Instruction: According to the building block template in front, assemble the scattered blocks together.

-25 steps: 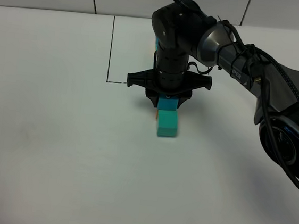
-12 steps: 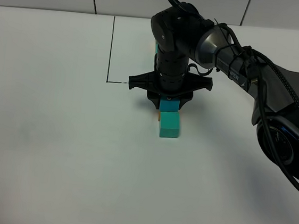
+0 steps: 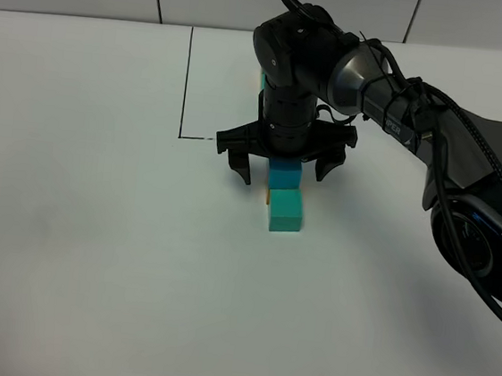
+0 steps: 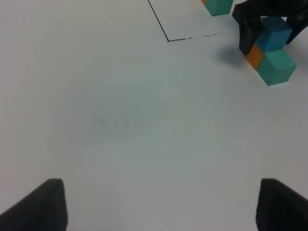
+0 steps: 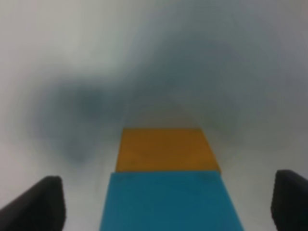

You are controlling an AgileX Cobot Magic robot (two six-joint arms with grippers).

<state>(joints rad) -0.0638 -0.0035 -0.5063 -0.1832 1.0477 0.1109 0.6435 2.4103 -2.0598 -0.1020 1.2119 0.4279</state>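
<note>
White bench (image 3: 91, 252), thin black drawn line at the back. Right gripper (image 3: 282, 166) points straight down over the blue cube (image 3: 284, 173), fingers (image 3: 241, 164) spread wide either side of it, not touching. Blue cube sits against the teal-green cube (image 3: 285, 210), orange cube (image 4: 254, 56) alongside. Template (image 4: 219, 6) sits inside the drawn line, mostly hidden behind the arm. Left gripper (image 4: 156, 204) well apart from the blocks, fingers wide apart, holding nothing.
</note>
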